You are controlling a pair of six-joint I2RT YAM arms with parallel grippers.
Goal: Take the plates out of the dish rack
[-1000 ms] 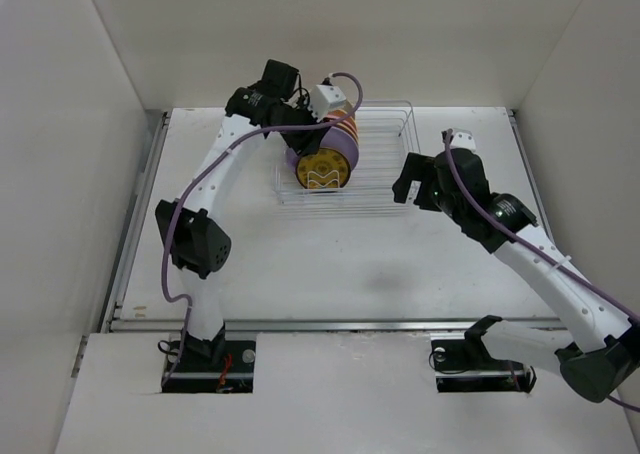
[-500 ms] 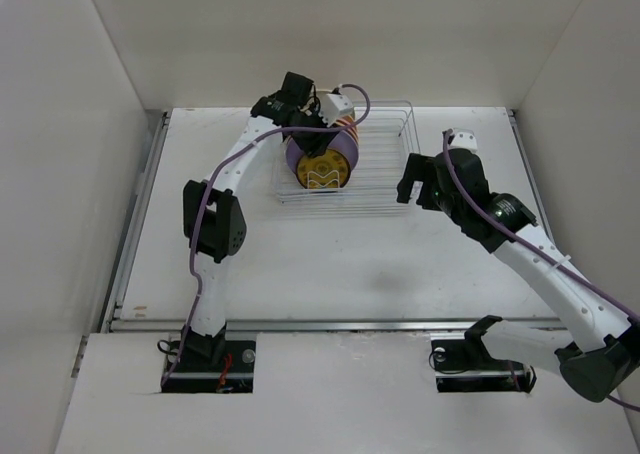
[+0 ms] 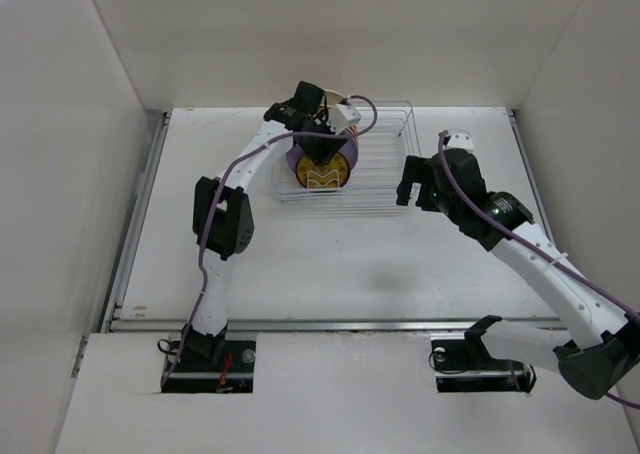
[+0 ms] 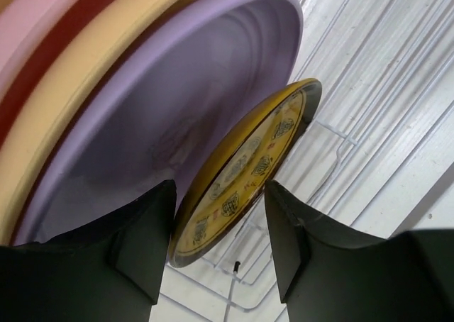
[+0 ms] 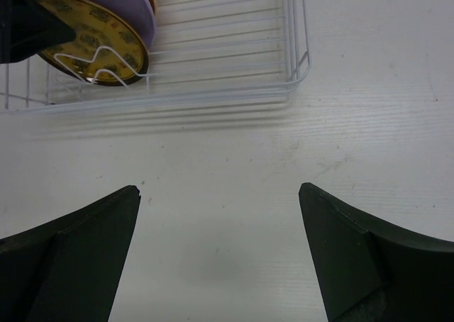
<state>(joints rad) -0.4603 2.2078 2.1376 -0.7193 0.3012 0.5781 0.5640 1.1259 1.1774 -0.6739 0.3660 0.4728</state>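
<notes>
I am straddling the mustard-yellow plate (image 4: 250, 155) with my left gripper (image 4: 218, 226) spread, aiming to pinch its rim squarely without nudging the lavender plate (image 4: 163, 109) behind.

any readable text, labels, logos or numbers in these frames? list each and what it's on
No legible text in any view.
Small mustard-yellow plate: dark printed emblems on its face, too blurred and oblique to read as words or numbers.
Lavender plate: plain, no markings.
Dish rack: bare wire, no tag or brand visible.
</notes>
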